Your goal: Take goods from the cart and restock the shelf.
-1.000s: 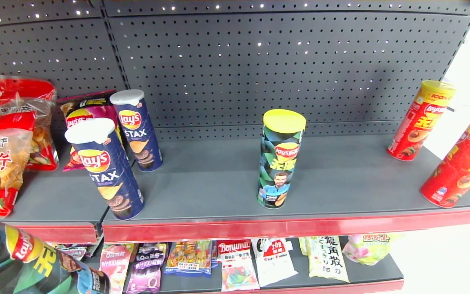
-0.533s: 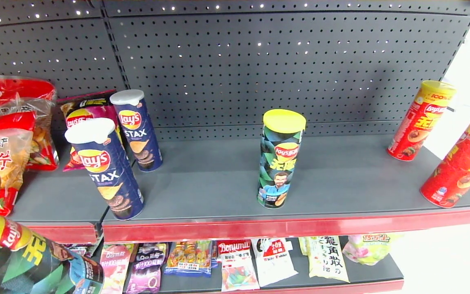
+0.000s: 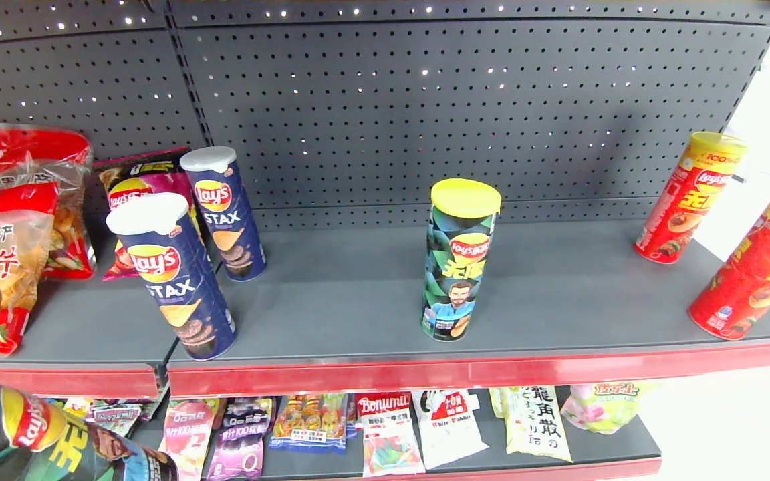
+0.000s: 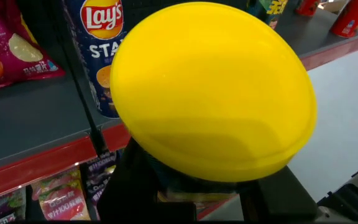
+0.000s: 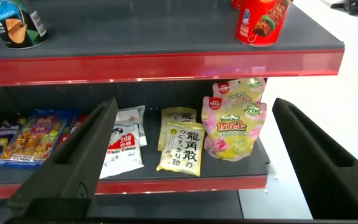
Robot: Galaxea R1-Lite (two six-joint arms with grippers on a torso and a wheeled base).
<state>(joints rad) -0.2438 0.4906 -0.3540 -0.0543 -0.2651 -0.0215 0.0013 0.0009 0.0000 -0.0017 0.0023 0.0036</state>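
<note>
The left gripper is clamping a cylindrical chip can by its body, with black jaws closing on both sides just below the smooth, glossy yellow lid. That round lid is hiding the fingertips. In the head view the can is sitting tilted, its dark green printed wall cut off by the frame edge. The right gripper is holding its matte black, wedge-shaped jaws wide apart around nothing. Beyond their gap, soft crinkly snack pouches are lying on the lower shelf, under the grey, red-lipped upper shelf.
</note>
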